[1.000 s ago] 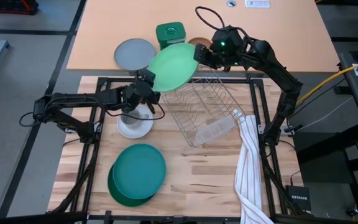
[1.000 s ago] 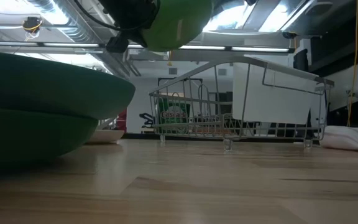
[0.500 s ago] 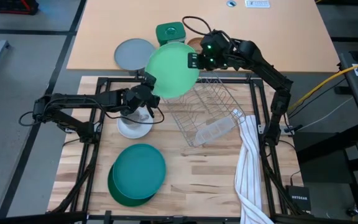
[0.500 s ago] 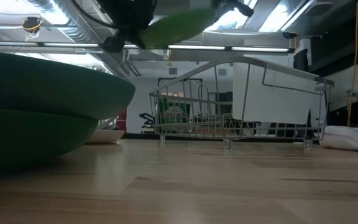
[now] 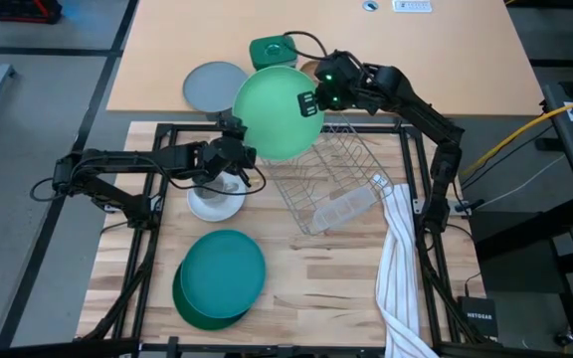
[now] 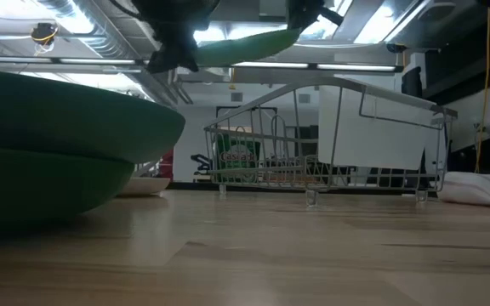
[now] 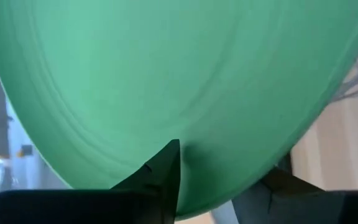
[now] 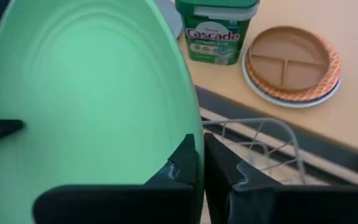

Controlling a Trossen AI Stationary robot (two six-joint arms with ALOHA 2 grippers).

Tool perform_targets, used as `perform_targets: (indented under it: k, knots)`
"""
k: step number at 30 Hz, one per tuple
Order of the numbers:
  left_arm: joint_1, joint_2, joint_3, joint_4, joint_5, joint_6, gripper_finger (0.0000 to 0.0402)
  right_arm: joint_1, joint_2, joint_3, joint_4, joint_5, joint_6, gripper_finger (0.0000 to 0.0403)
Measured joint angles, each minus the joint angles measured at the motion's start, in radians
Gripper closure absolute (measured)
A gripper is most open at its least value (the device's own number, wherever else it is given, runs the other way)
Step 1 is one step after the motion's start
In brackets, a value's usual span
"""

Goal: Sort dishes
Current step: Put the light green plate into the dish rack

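Above the pale plank bench point(image 5: 306, 288), the left claw point(image 5: 237, 149) sits at the near rim of a smooth, round, light green plate point(image 5: 279, 111), its dark fingers point(image 7: 163, 171) parted. The plate hangs in the air over a thin wire dish rack point(image 5: 331, 174). The right claw point(image 5: 311, 99) is clamped tight on the plate's far edge.

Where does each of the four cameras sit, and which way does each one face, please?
High view: above, straight down; both arms, light green plate, dish rack.
Low view: table height, level across; rack, plate edge overhead.
Left wrist view: behind the left gripper; plate fills it.
Right wrist view: behind the right gripper clamping the plate rim; detergent tub beyond.
All four share the plate.
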State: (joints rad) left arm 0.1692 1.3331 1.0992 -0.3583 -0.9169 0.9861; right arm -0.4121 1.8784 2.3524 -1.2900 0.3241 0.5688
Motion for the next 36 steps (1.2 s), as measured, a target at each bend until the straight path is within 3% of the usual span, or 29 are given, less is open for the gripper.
perform_targets:
  k: [17, 32, 36]
  knots:
    - [-0.043, 0.002, -0.002, -0.103, 0.003, -0.294, 0.0279, 0.002, 0.030, 0.002, 0.069, 0.103, -0.275, 0.0391]
    - [-0.072, 0.000, -0.002, -0.113, -0.010, -0.285, 0.0279, -0.002, 0.029, 0.000, 0.032, 0.079, -0.323, 0.0394]
    - [-0.086, 0.000, -0.002, -0.112, -0.009, -0.326, 0.0279, -0.001, 0.029, 0.000, 0.003, 0.130, -0.339, 0.0394]
